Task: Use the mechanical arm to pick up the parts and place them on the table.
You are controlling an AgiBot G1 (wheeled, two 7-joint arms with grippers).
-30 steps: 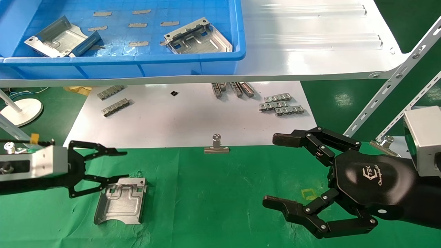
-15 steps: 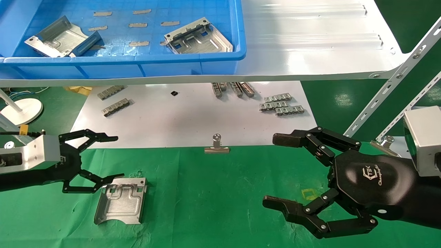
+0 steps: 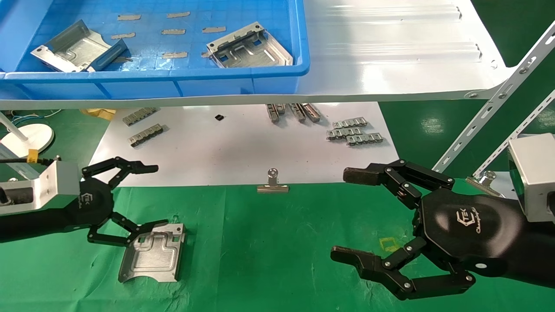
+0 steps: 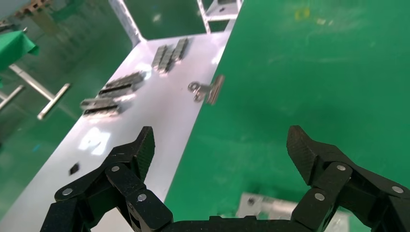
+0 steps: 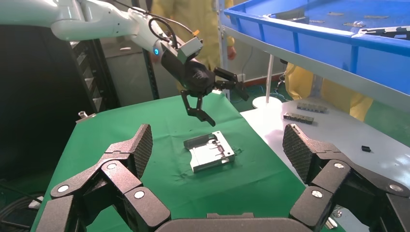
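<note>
One silver-grey part (image 3: 151,253) lies flat on the green cloth table (image 3: 277,242) at the left. It also shows in the right wrist view (image 5: 210,152) and partly in the left wrist view (image 4: 270,205). My left gripper (image 3: 155,196) is open and empty, a little above the part's far left corner. It hangs clear of the part in the right wrist view (image 5: 227,107) and in its own view (image 4: 222,145). My right gripper (image 3: 346,214) is open and empty over the cloth at the right (image 5: 217,145). Two more parts (image 3: 73,47) (image 3: 249,47) lie in the blue bin (image 3: 173,73).
The bin stands on a glossy white shelf (image 3: 390,65) that overhangs the back. Below it a white board (image 3: 243,151) holds several grey link strips (image 3: 353,132). A silver binder clip (image 3: 272,184) sits at the board's front edge. Slanted metal struts (image 3: 490,104) stand at the right.
My left gripper has risen a little and rolled its palm upward, and has opened wide beside the part. The part on the cloth and my right arm have not moved.
</note>
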